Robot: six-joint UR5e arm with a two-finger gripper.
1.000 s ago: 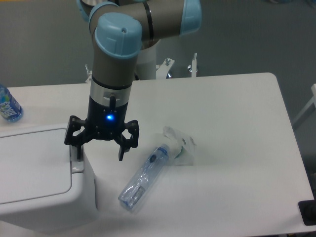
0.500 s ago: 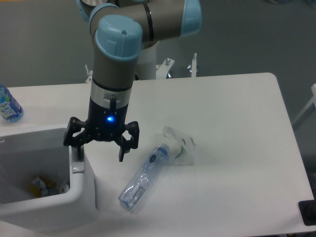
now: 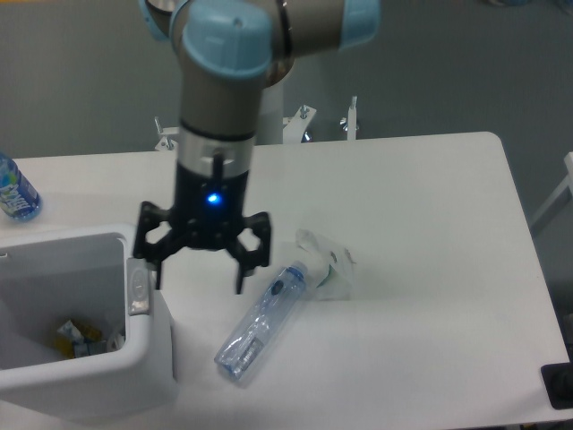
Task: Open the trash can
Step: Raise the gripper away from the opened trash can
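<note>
At far left I see a small blue-labelled plastic bottle [image 3: 15, 192] standing at the edge of the white rectangular table [image 3: 430, 233]. Below it sits the large boxy white plastic trash can [image 3: 85, 376], at the table's front-left corner; its lid is open and crumpled scraps [image 3: 73, 336] show inside. The small grey push-button latch [image 3: 138, 287] lies on the can's right rim. Just right of that rim hangs the black two-finger gripper [image 3: 199, 279], fingers [image 3: 240, 269] spread wide, holding nothing; I cannot tell whether the left finger touches the rim. A blue light glows on the wrist. Compared with a second ago, the lid panel has gone from flat shut to open, and the gripper has shifted right, off the latch. Further right, a clear crushed plastic bottle [image 3: 261, 321] lies on its side, its cap end touching a crumpled clear wrapper [image 3: 326, 265].
</note>
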